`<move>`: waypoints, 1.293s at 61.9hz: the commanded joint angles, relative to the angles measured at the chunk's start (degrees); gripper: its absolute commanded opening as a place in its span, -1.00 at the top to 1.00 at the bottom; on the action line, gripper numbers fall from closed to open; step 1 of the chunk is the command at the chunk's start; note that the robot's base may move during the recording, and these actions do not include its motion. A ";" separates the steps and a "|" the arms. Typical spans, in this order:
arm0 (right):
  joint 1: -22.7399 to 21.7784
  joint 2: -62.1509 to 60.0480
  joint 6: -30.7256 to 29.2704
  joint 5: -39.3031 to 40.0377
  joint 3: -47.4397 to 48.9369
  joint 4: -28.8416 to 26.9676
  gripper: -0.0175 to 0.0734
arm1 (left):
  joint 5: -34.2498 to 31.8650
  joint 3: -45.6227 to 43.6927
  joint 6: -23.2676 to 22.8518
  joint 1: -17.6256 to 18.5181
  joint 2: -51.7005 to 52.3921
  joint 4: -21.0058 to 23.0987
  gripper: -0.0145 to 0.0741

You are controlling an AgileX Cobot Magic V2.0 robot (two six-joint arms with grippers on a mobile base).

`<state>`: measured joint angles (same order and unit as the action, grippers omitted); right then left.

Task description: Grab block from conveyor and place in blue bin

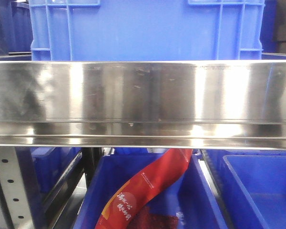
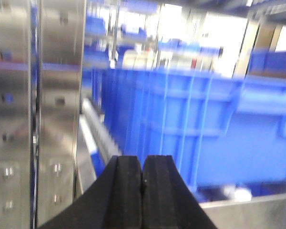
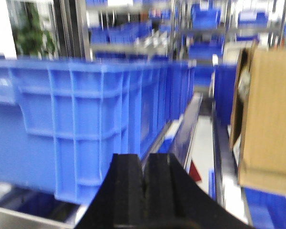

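You see no block and no conveyor, so the task looks unstarted. The left gripper and right gripper are pressed closed, holding nothing. A blue bin sits above a steel shelf rail; a cardboard box stands rightmost amid blue-crate shelving.

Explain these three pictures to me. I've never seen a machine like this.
It is a two-armed robot on a rolling base. The front camera faces a steel shelf edge with a blue crate above and a blue bin below holding a red packet. The other two cameras ride on the wrists. Each shows black fingers pressed together, holding nothing: left gripper, right gripper. A cardboard box stands right of the right gripper. No block or conveyor shows.
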<state>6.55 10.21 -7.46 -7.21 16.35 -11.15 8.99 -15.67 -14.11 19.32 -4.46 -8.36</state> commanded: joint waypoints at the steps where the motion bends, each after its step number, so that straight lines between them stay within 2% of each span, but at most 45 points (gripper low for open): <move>1: -0.19 -1.28 -0.19 1.77 -0.05 -0.20 0.97 | -1.22 0.11 0.26 -0.27 1.62 0.28 0.92; 19: -0.19 -1.54 -0.19 1.60 -0.05 -0.20 0.97 | -1.22 0.11 0.26 -0.27 1.89 0.28 0.92; 29: -0.98 -3.34 -0.19 1.09 -0.40 3.75 0.97 | -1.22 0.11 0.26 -0.27 1.89 0.28 0.92; 34: -3.03 -5.77 1.56 1.09 -2.29 3.86 0.97 | -1.22 0.11 0.26 -0.27 1.89 0.28 0.92; 41: -8.32 -10.05 8.05 1.48 -7.28 8.71 0.97 | -1.22 0.11 0.26 -0.27 1.89 0.28 0.92; 51: -12.27 -10.21 8.05 4.59 -13.91 8.63 0.97 | -1.22 0.11 0.26 -0.27 1.89 0.28 0.92; 58: -12.38 -10.21 8.05 9.95 -16.35 8.63 0.97 | -1.22 0.11 0.26 -0.27 1.89 0.28 0.92; 61: -12.38 -10.21 8.05 7.74 -16.35 8.63 0.97 | -1.22 0.11 0.26 -0.27 1.89 0.28 0.92; 80: -12.38 -10.21 8.05 6.17 -16.35 8.63 0.97 | -1.22 0.11 0.26 -0.27 1.89 0.28 0.92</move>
<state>-5.58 0.23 0.43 -0.95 0.17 -2.97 8.76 -15.67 -14.11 19.32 -2.93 -8.36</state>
